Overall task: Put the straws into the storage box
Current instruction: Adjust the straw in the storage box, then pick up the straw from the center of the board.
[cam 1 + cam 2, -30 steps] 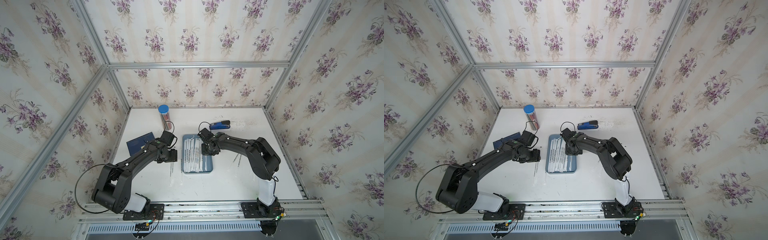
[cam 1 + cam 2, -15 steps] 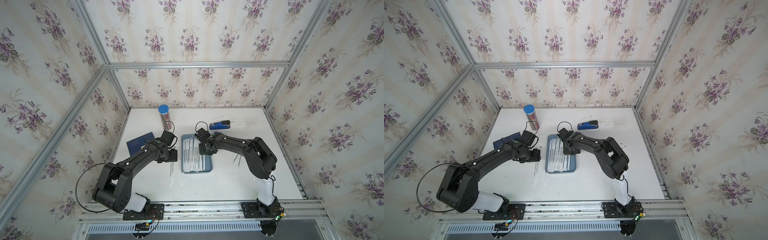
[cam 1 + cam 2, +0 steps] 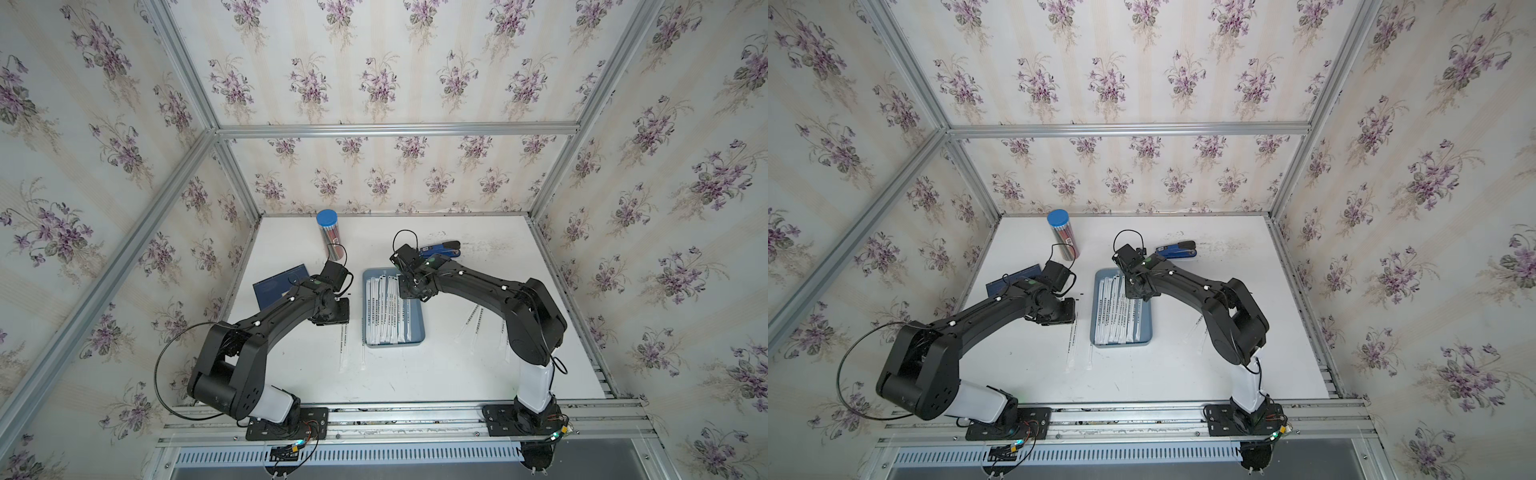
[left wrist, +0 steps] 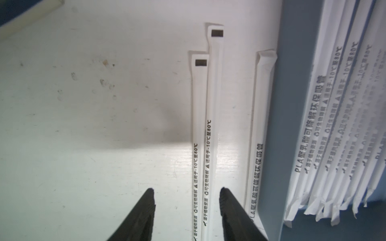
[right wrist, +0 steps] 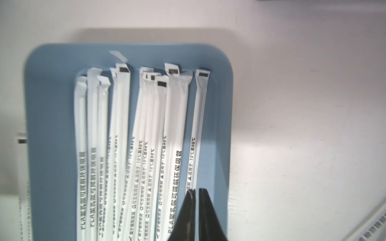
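Left pincer (image 4: 186, 188) half open, two loose straws (image 4: 203, 135) between its jaws on the table (image 4: 83, 146), box (image 4: 292, 104) just beside it, right pincer (image 5: 196, 189) pretty much closed right over the outermost straw (image 5: 198, 125) in that box, others packed alongside.

Both arms matte blk: left arm (image 3: 266, 324), right arm (image 3: 478, 286). Chunky rounded joints, slim links w/ small white dots (image 3: 258, 322), green LED (image 3: 318, 281) nr each wrist. White base segment (image 3: 274, 405) ea., on blk bolted base plate (image 3: 316, 419). Thin blk cable loop (image 3: 156, 374) on left; smaller loop at right wrist.
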Robot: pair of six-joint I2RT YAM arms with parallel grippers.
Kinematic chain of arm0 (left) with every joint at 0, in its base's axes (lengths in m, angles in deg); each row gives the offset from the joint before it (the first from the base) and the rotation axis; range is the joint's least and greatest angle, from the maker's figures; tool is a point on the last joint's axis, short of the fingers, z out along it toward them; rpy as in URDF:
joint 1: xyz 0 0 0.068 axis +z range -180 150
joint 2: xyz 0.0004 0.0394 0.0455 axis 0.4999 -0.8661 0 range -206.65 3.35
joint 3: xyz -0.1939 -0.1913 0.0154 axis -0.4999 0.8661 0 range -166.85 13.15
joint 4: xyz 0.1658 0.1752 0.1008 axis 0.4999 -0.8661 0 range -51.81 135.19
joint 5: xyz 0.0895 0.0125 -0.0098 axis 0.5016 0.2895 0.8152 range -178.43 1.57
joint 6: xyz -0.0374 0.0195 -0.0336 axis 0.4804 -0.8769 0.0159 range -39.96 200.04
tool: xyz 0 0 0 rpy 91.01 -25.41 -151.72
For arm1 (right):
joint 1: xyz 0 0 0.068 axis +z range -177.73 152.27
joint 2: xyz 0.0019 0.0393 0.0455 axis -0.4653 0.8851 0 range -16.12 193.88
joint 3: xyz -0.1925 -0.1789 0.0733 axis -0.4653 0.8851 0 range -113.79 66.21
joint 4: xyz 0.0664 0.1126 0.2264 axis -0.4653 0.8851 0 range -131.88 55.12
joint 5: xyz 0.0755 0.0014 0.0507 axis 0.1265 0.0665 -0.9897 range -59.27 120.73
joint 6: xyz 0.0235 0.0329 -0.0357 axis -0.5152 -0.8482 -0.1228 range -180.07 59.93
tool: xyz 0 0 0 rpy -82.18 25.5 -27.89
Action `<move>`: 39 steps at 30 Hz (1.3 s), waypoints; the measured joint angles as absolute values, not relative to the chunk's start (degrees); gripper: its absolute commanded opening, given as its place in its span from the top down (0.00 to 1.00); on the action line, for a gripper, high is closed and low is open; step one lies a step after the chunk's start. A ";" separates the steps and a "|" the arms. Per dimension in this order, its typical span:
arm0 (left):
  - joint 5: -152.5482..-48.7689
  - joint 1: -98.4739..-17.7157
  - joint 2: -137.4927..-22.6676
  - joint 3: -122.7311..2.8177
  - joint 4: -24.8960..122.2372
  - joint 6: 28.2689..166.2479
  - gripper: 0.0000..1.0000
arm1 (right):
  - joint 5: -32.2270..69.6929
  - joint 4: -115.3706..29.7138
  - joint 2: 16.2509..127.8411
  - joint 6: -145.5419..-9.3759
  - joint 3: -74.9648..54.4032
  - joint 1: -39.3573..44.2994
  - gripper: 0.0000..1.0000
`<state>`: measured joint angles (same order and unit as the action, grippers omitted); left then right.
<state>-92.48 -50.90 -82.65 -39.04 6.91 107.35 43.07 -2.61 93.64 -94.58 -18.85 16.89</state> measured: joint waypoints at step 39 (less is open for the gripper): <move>-92.68 -50.60 -88.68 -39.87 7.98 104.46 0.90 | 43.31 -1.43 90.60 -95.03 -17.38 16.89 0.88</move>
